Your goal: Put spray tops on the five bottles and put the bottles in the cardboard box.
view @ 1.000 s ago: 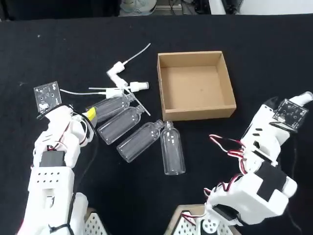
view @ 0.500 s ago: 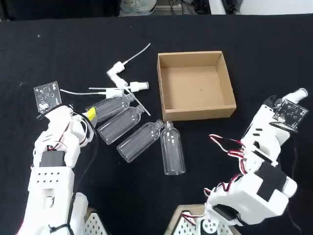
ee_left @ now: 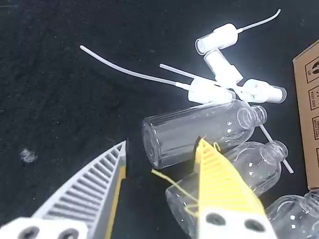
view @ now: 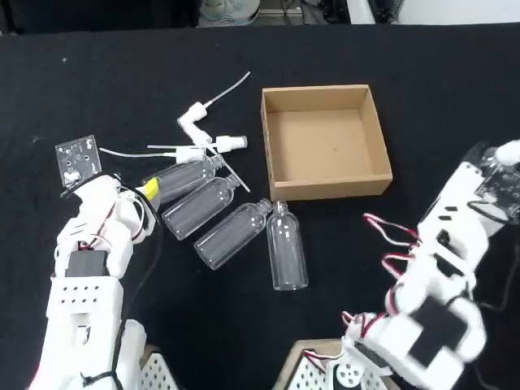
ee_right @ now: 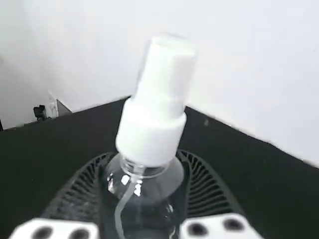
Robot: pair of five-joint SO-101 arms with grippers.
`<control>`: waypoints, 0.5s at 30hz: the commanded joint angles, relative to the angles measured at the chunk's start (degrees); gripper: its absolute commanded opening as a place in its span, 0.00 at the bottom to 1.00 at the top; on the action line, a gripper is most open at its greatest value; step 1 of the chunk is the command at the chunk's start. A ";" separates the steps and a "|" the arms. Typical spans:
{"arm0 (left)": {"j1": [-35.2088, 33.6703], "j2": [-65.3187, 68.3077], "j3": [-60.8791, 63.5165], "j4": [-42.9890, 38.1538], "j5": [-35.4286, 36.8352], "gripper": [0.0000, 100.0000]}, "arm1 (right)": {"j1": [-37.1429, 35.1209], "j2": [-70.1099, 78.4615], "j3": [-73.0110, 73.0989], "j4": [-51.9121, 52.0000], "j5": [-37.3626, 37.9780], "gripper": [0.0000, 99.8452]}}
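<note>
Several clear open bottles [view: 233, 233] lie side by side left of the cardboard box [view: 333, 190], which stands open. Four white spray tops [view: 193, 118] with long tubes lie just beyond them. My left gripper [ee_left: 162, 144] is open and low over the table, its grey and yellow fingers on either side of the base of the nearest bottle [ee_left: 199, 130]. At the table's right edge, my right gripper [ee_right: 144, 167] is shut on a bottle [ee_right: 144, 199] fitted with a white spray top [ee_right: 157, 104], held upright; this top [view: 509, 151] also shows in the high view.
The table is covered in black cloth [view: 422, 73]. Loose dip tubes [ee_left: 124, 69] stretch across it beside the spray tops. Red and white cables [view: 386, 244] hang from the right arm. Open cloth lies between the box and the right arm.
The right arm has risen a little, carrying its capped bottle. The left arm, the loose bottles and the spray tops have not moved.
</note>
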 commanded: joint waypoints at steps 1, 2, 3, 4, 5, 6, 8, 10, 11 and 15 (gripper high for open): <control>-0.48 -0.88 -0.75 -1.14 0.26 0.22 | -2.55 -14.64 -5.76 18.55 0.35 0.01; -0.48 -0.88 -0.75 -1.05 0.26 0.22 | -3.69 -17.71 -7.78 25.41 0.00 0.01; -0.48 -0.88 -0.75 -1.05 0.26 0.22 | -5.19 -20.53 -9.80 31.56 -0.09 0.01; -0.48 -0.88 -0.75 -1.05 0.26 0.22 | -7.03 -23.08 -11.65 37.19 -0.18 0.01; -0.48 -0.88 -0.75 -1.05 0.26 0.22 | -9.23 -25.19 -13.23 41.85 -0.18 0.01; -0.48 -0.88 -0.75 -1.05 0.26 0.22 | -11.69 -26.95 -14.46 45.27 -0.18 0.01; -0.48 -0.88 -0.66 -0.97 0.35 0.22 | -17.05 -29.14 -15.25 47.82 -0.18 0.01; -0.57 -0.88 -0.66 -0.97 0.53 0.22 | -22.42 -29.76 -15.25 47.91 -0.18 0.01; -0.57 -0.88 -0.57 -0.97 0.62 0.22 | -24.79 -29.67 -15.34 47.82 -0.18 0.01; -0.57 -0.88 0.31 -1.32 0.62 0.22 | -33.23 -27.56 -15.34 45.27 -0.18 0.01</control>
